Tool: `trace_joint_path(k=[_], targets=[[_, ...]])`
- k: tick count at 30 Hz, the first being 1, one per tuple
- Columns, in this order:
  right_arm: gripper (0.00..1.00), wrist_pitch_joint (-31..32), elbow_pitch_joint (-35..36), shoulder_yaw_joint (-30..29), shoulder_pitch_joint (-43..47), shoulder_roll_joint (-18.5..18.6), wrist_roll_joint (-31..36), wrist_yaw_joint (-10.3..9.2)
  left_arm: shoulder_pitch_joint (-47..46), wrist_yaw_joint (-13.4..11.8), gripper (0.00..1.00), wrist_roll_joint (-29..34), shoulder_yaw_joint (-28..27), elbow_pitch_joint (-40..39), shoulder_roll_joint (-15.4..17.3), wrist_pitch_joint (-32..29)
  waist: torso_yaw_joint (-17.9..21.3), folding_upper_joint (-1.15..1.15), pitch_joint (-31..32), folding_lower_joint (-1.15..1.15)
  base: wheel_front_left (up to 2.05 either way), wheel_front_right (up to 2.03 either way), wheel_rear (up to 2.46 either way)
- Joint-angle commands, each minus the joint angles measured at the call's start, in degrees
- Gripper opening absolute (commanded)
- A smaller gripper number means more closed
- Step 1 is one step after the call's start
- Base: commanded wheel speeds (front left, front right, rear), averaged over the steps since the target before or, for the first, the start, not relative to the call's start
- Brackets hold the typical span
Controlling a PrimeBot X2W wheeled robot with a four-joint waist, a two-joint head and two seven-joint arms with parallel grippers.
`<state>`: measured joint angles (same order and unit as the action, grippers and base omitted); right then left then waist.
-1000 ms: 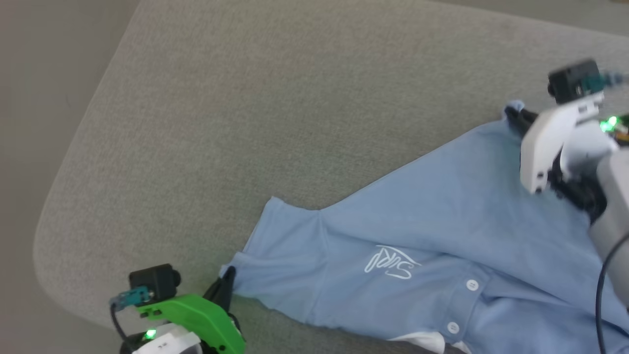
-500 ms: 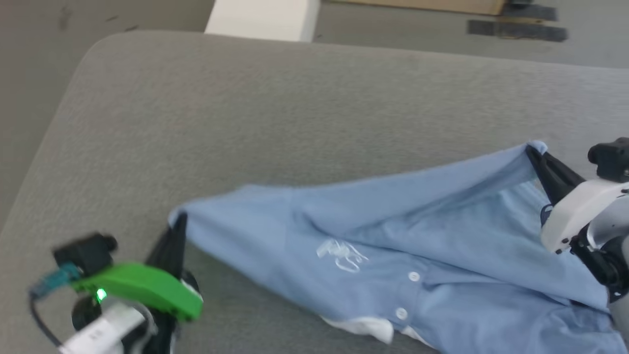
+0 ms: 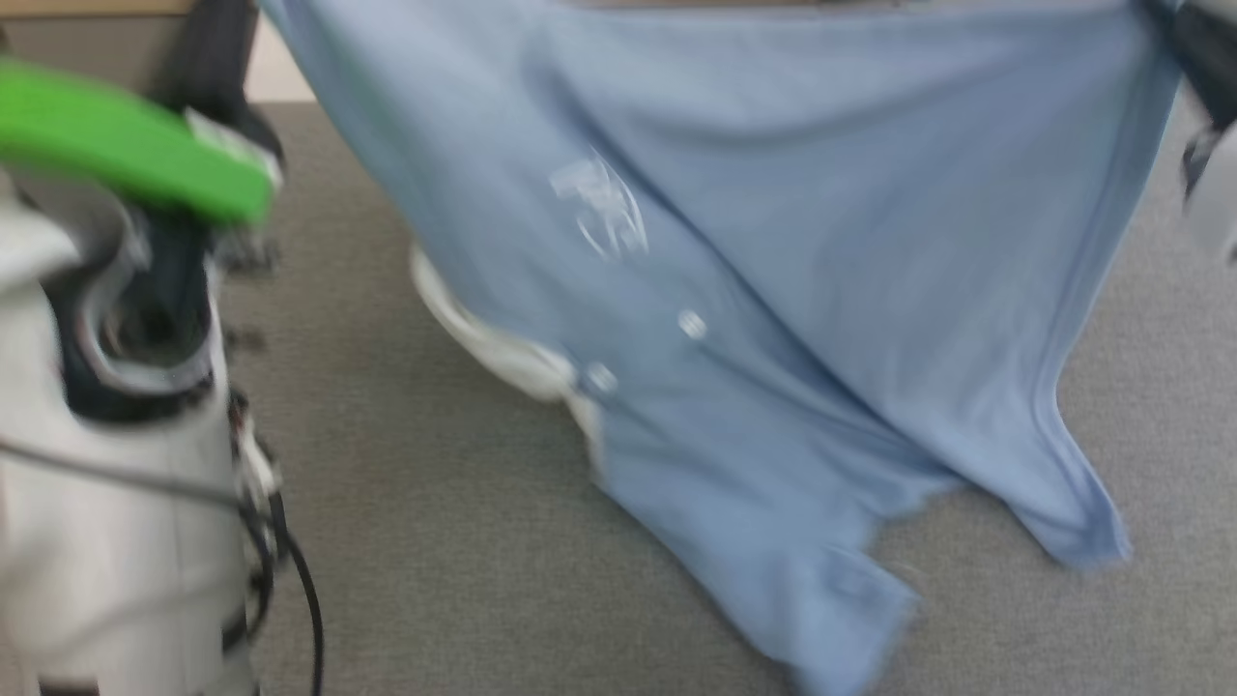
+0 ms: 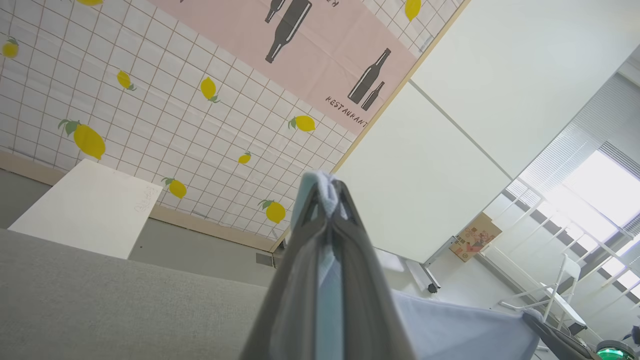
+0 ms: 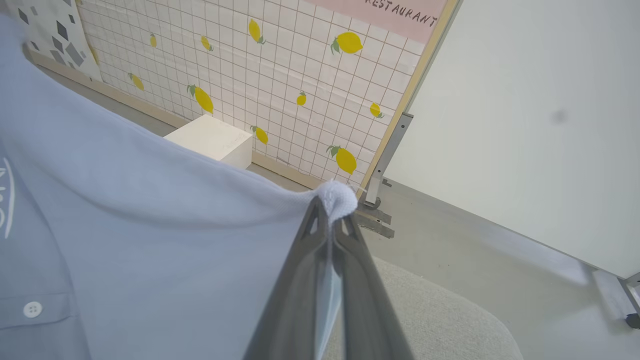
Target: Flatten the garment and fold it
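Far left of the head view: pale left forearm (image 3: 116, 541), black cable (image 3: 304, 599) down its side, blurred green shell (image 3: 126, 145) on top. Just above, left end effector (image 4: 326, 196) pinched fully closed on one corner of the light blue polo shirt (image 3: 773, 242), a nub of fabric poking past the fingertips in the left wrist view. Hangs in the air from that corner, stretched as a broad sheet across the top of the head view, over the grey fabric-covered desk (image 3: 435, 541). Droops lowest toward the middle and right; cannot tell through the blur whether the bottom edges touch the desk. White collar (image 3: 483, 348) at the sheet's left edge, white script logo (image 3: 599, 203) up and to the right of it, then two white buttons (image 3: 692, 324) running down the placket. Further right, a sleeve (image 3: 1073, 522) dangling in a point. At the top right corner, right end effector (image 5: 332, 212) likewise clamped shut on the shirt's other held corner, a small bunch of cloth bulging above its tips in the right wrist view. Beyond the desk in both wrist views: lemon-patterned tiled wall (image 4: 150, 115) with a white box (image 4: 85, 210) standing at its foot.
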<state>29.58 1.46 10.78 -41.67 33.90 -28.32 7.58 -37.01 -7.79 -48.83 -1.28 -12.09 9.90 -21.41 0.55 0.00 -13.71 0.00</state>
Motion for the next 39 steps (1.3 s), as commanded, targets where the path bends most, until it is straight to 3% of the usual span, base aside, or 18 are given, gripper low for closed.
trace_joint_path(k=[1,8,16,20,24,28,32,39], targets=[[0.00,0.9,-0.5,0.6,-3.7,0.1,-0.1,-0.09,-4.5,-0.8,0.00,-0.2,-0.4,1.3,-0.2,0.2,2.4,0.00,-5.1,0.00,0.00,0.00,0.00],[0.00,2.9,-7.4,2.7,-22.6,-1.7,1.6,-0.09,-26.0,-2.8,0.00,3.2,0.2,10.5,-0.9,3.8,4.3,0.00,-13.8,0.00,0.00,0.00,0.00],[0.00,-4.3,-18.5,-1.4,-39.1,-7.6,10.4,-0.09,-48.5,-3.1,0.00,8.0,-1.3,20.5,-0.5,14.7,6.0,0.00,-20.3,0.00,0.00,0.00,0.00],[0.00,-10.5,-23.0,-4.9,-45.8,-10.8,15.7,-0.09,-57.0,-1.8,0.00,9.9,-2.0,23.3,0.0,21.5,6.6,0.00,-21.9,0.00,0.00,0.00,0.00],[0.00,-16.7,-25.6,-7.1,-50.0,-13.2,20.6,-0.09,-62.7,1.0,0.00,10.5,-2.8,25.8,0.6,28.1,6.6,0.00,-22.5,0.00,0.00,0.00,0.00],[0.00,-20.3,-28.5,-5.6,-49.6,-14.5,21.6,-0.09,-62.9,4.7,0.00,9.6,-2.9,29.4,1.2,30.7,5.7,0.00,-22.1,0.00,0.00,0.00,0.00],[0.00,-21.4,-30.9,-1.6,-43.9,-14.9,19.4,-0.09,-57.0,7.4,0.00,10.4,-1.7,34.0,3.3,30.2,4.5,0.00,-20.7,0.00,0.00,0.00,0.00],[0.00,-21.9,-31.1,6.1,-28.4,-12.6,12.1,-0.09,-38.5,11.4,0.00,11.7,1.3,39.8,6.1,27.6,1.9,0.00,-16.1,0.00,0.00,0.00,0.00]])
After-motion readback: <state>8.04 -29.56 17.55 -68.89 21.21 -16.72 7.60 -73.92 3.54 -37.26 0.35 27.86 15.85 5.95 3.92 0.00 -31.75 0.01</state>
